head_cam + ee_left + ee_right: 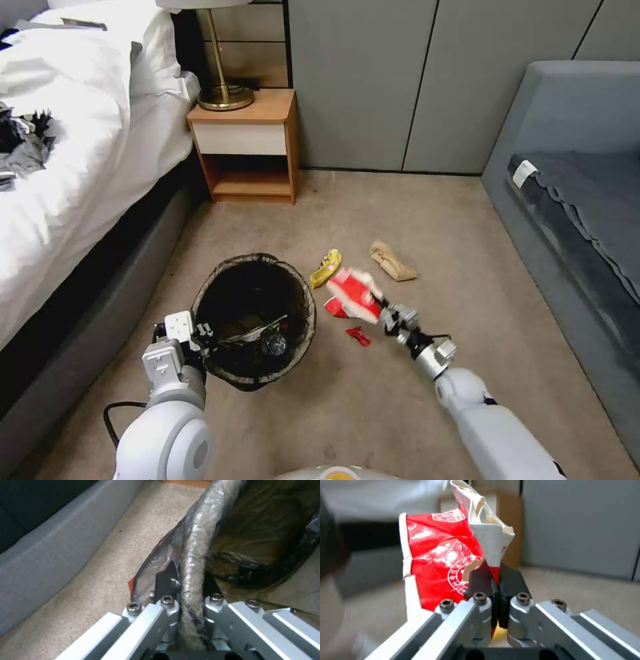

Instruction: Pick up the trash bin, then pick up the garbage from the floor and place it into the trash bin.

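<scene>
Left gripper [186, 597] clamped on the trash bin [255, 320] rim, right gripper [496, 585] pinching a crushed red-and-white cup [353, 288] beside the bin, open carpet [413, 207] beyond.

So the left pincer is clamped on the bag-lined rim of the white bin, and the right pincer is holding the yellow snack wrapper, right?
Not quite. The right pincer holds a crushed red-and-white paper cup, as the right wrist view shows; the yellow snack wrapper lies on the carpet. The left pincer does clamp the bag-lined bin rim.
</scene>
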Available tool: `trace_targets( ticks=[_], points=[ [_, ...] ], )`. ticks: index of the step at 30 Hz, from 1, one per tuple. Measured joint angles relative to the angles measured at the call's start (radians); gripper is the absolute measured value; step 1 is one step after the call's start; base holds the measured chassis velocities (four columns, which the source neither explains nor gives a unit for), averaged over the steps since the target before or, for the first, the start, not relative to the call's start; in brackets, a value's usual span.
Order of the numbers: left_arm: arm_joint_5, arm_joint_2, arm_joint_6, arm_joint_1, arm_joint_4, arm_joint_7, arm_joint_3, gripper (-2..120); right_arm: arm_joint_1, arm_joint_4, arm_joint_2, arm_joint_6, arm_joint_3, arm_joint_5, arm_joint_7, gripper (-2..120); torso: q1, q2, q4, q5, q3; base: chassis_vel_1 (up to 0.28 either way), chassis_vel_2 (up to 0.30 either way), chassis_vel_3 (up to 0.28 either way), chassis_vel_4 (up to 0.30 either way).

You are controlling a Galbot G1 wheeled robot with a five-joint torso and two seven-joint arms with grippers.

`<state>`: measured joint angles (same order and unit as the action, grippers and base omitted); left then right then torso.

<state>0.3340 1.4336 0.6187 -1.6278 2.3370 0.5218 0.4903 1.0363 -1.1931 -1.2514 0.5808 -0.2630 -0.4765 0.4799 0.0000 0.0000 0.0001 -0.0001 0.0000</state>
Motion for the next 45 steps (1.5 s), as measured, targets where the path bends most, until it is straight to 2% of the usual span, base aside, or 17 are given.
trace_targets(
  ticks=[3,4,5,7,8,10,12,14,15,16,19,21,24,28,45],
  points=[
    [-0.001,0.0,0.0,0.001,-0.003,0.0,-0.006,0,0.034,-0.128,0.008,-0.02,-0.011,-0.023,-0.028,0,0.0,0.0,0.0,0.0003,0.0,0.0,0.0,0.0,0.0],
    [-0.003,0.001,0.0,0.001,-0.01,0.0,-0.01,0,0.063,-0.209,0.012,-0.026,-0.012,-0.026,-0.046,0,0.0,0.0,0.0,-0.0004,0.0,0.0,0.0,0.0,0.0],
    [-0.003,0.001,0.0,0.001,-0.01,0.0,-0.01,0,0.063,-0.209,0.012,-0.026,-0.012,-0.026,-0.046,0,0.0,0.0,0.0,-0.0004,0.0,0.0,0.0,0.0,0.0],
    [-0.007,0.002,0.0,0.001,-0.015,-0.001,-0.016,0,0.105,-0.318,0.015,-0.037,0.004,-0.024,-0.08,0,0.0,0.0,-0.0002,0.0004,0.0,0.0,0.0,0.0,0.0],
    [-0.007,0.002,0.0,0.001,-0.015,-0.001,-0.016,0,0.105,-0.318,0.015,-0.037,0.004,-0.024,-0.08,0,0.0,0.0,-0.0002,0.0004,0.0,0.0,0.0,0.0,0.0],
    [-0.013,0.001,0.0,-0.001,-0.022,-0.002,-0.024,0,0.168,-0.48,0.02,-0.075,0.048,-0.022,-0.154,0,0.0,0.0,0.0,-0.0004,0.0,0.0,0.0,0.0,0.0],
    [-0.014,0.0,0.0,-0.002,-0.024,-0.003,-0.026,0,0.19,-0.529,0.021,-0.089,0.065,-0.02,-0.172,0,0.0,0.0,-0.0001,0.0001,0.0,0.0,0.0,0.0,0.0],
    [-0.015,-0.001,0.0,-0.004,-0.027,-0.003,-0.031,0,0.227,-0.633,0.02,-0.108,0.103,-0.003,-0.196,0,0.0,0.0,-0.0001,-0.0003,0.0,0.0,0.0,0.0,0.0],
    [-0.019,-0.002,-0.001,-0.008,-0.029,-0.007,-0.038,0,0.269,-0.731,0.027,-0.13,0.181,0.052,-0.209,0,0.0,0.0,-0.0001,0.0001,0.0,0.0,0.0,0.0,0.0],
    [-0.019,-0.002,-0.001,-0.008,-0.029,-0.007,-0.038,0,0.269,-0.731,0.027,-0.13,0.181,0.052,-0.209,0,0.0,0.0,-0.0001,0.0001,0.0,0.0,0.0,0.0,0.0],
    [-0.023,-0.008,-0.002,-0.009,-0.031,-0.01,-0.045,0,0.289,-0.756,0.052,-0.14,0.27,0.138,-0.212,0,0.0,0.0,-0.0002,-0.0002,0.0,0.0,0.0,0.0,0.0],
    [-0.025,-0.009,-0.002,-0.011,-0.031,-0.011,-0.046,0,0.29,-0.752,0.052,-0.14,0.284,0.152,-0.212,0,0.0,0.0,-0.0002,-0.0002,0.0,0.0,0.0,0.0,0.0],
    [-0.033,-0.011,-0.004,-0.02,-0.031,-0.013,-0.052,0,0.286,-0.706,0.041,-0.134,0.354,0.219,-0.209,0,0.0,0.0,0.0,0.0,0.0,0.0,0.0,0.0,0.0],
    [-0.046,-0.008,-0.008,-0.026,-0.032,-0.014,-0.057,0,0.267,-0.656,0.026,-0.129,0.395,0.246,-0.204,0,0.0,0.0,-0.0001,0.0001,0.0,0.0,0.0,0.0,0.0],
    [-0.053,-0.006,-0.012,-0.039,-0.024,-0.016,-0.058,0,0.158,-0.462,-0.014,-0.113,0.412,0.241,-0.22,0,0.0,0.0,0.0,0.0001,0.0,0.0,0.0,0.0,0.0]
  ],
)
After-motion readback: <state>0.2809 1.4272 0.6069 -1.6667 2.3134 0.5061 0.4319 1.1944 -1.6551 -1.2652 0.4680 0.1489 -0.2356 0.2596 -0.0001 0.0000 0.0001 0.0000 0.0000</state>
